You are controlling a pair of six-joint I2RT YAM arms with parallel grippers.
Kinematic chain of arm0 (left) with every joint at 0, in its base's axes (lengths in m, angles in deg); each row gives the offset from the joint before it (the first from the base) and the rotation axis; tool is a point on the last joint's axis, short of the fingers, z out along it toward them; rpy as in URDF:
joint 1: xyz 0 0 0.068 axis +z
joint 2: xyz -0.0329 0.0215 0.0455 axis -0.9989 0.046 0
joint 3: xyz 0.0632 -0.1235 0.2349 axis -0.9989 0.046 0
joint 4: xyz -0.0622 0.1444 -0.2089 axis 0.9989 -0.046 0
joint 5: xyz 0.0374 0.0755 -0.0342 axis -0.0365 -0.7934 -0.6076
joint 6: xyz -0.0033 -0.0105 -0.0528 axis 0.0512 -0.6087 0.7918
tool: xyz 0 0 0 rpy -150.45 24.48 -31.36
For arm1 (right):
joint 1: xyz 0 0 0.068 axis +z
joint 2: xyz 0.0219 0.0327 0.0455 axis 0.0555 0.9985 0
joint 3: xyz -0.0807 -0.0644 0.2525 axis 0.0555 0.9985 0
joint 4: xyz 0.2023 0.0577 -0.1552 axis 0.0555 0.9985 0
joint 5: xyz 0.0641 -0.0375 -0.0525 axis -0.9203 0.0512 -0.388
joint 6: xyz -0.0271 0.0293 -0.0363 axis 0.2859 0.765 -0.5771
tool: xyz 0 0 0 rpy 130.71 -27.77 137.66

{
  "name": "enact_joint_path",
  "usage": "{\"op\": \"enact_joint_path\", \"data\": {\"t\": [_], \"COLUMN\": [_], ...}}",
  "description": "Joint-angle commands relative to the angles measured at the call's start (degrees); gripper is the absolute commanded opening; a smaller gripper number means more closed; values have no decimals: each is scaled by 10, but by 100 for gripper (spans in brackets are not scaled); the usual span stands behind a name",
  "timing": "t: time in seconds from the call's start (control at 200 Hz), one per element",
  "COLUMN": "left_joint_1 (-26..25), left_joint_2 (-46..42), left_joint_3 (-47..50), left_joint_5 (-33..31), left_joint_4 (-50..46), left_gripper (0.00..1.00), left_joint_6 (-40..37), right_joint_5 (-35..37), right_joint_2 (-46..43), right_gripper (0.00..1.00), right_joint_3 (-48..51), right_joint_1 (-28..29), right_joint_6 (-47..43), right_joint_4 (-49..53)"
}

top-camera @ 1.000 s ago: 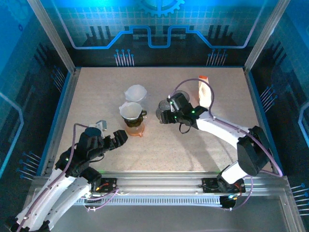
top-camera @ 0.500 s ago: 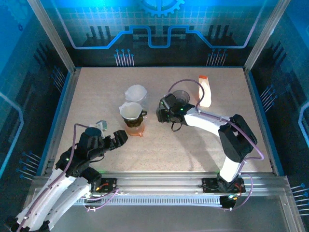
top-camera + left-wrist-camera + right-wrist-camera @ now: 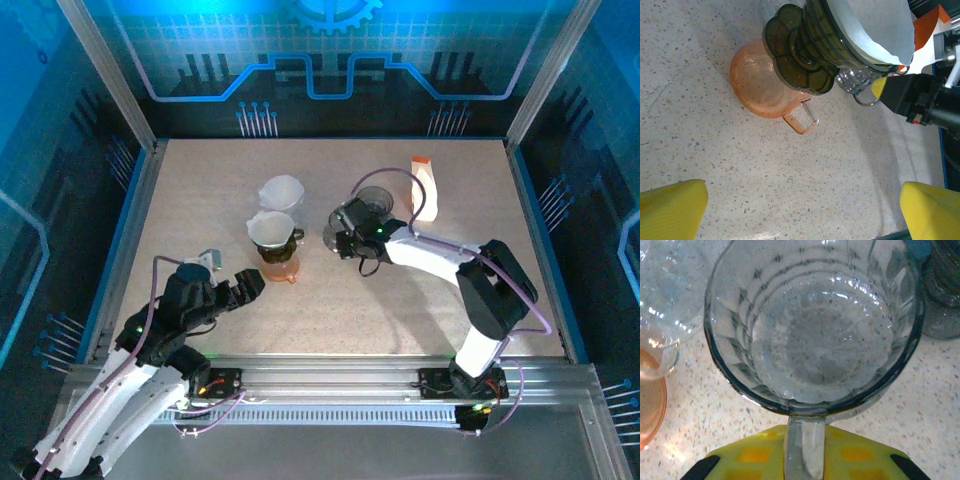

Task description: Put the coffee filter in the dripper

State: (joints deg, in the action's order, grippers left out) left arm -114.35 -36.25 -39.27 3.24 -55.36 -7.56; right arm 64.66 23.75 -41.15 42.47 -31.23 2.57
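One coffee filter is seated in the dripper, stacked on an orange cup. An empty glass mug is pinched at its handle by the right jaws; left jaws are spread wide over open worktop.

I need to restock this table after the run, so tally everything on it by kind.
Dark dripper: 1
Paper filter, sitting in the dripper: 1
Orange mug: 1
Clear glass mug: 1
Dark glass cup: 1
Carton: 1
Pale cup-shaped item behind the dripper, kind unclear: 1
Total: 7
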Motion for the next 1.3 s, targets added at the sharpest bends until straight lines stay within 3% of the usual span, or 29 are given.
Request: {"op": "enact_joint_path", "data": {"t": [0.0, 0.28, 0.6, 0.7, 0.76, 0.926, 1.006, 1.296], "left_joint_1": [5, 6, 7, 7, 7, 7, 7, 8], "left_joint_2": [-3, -1, 3, 2, 0, -2, -2, -2], "left_joint_3": [1, 0, 2, 5, 10, 13, 10, 15], "left_joint_5": [-2, -5, -5, -4, -2, -1, -1, -1], "left_joint_4": [1, 5, 6, 0, 0, 8, 7, 7], "left_gripper": [99, 99, 99, 99, 99, 99, 99, 99], "left_joint_6": [4, 3, 3, 2, 4, 9, 7, 9], "right_joint_5": [-21, -25, -11, 8, 14, 34, 32, -67], "right_joint_2": [-57, -179, -223, -241, -250, -273, -281, -241], "right_gripper": [19, 19, 19, 23, 30, 52, 57, 63], "right_joint_3": [28, 113, 199, 208, 211, 197, 182, 100], "right_joint_1": [15, 88, 204, 220, 221, 214, 196, 4], "right_joint_6": [-16, -22, 29, 38, 43, 32, 14, -72], "right_joint_4": [28, 103, 67, 70, 70, 75, 84, 42]}}
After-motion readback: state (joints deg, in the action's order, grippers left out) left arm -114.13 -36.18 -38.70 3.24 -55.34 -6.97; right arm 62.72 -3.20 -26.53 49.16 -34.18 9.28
